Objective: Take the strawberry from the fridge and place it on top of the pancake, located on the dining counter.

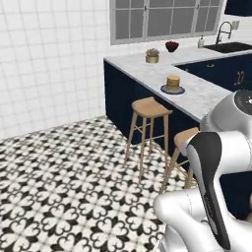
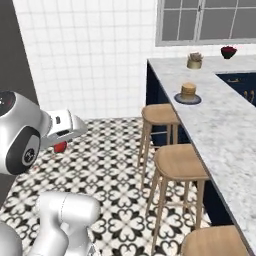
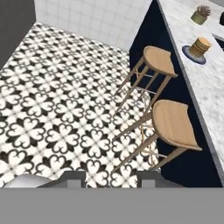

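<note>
Gripper is hanging at the left of the right base view, with its jaws closed on the strawberry, which is showing as a small red ball just under the white hand. From the claw, the pancake is lying toward two o'clock in that view, well apart and higher, on its blue-grey plate near the edge of the dining counter. In the hand view the same stack is sitting at about one o'clock. Between claw and plate, two wooden stools are standing against the navy base, so I judge the arm is needing to stay above the marble edge as it crosses. Past the plate a potted plant is standing, with bare marble around the plate.
</note>
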Controlling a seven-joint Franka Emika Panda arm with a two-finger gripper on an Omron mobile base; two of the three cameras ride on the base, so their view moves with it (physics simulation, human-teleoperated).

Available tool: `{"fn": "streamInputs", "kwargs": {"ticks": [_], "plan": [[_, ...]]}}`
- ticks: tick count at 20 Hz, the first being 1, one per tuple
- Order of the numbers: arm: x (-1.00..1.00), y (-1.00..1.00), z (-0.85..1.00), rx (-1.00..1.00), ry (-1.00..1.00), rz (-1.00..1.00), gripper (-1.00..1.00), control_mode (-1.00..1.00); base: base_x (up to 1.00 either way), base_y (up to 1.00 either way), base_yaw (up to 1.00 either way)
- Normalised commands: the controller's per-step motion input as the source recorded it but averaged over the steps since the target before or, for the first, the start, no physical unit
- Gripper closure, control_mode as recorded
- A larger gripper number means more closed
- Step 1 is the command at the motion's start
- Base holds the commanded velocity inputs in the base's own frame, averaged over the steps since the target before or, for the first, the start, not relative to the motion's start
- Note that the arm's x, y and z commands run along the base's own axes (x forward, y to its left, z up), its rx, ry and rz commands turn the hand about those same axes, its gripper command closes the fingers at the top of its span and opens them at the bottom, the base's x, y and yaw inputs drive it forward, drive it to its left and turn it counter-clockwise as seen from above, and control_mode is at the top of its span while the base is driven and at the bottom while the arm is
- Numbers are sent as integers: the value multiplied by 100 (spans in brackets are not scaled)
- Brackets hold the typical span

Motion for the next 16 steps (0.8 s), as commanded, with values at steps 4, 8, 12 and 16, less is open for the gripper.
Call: {"fn": "streamInputs", "kwargs": {"ticks": [4,8,12,16], "plan": [[0,0,0,0,0,0,100,100,84,61,-55],[0,0,0,0,0,0,100,100,73,66,-63],[0,0,0,0,0,0,100,100,68,72,-59],[0,0,0,0,0,0,100,100,28,98,-50]]}}
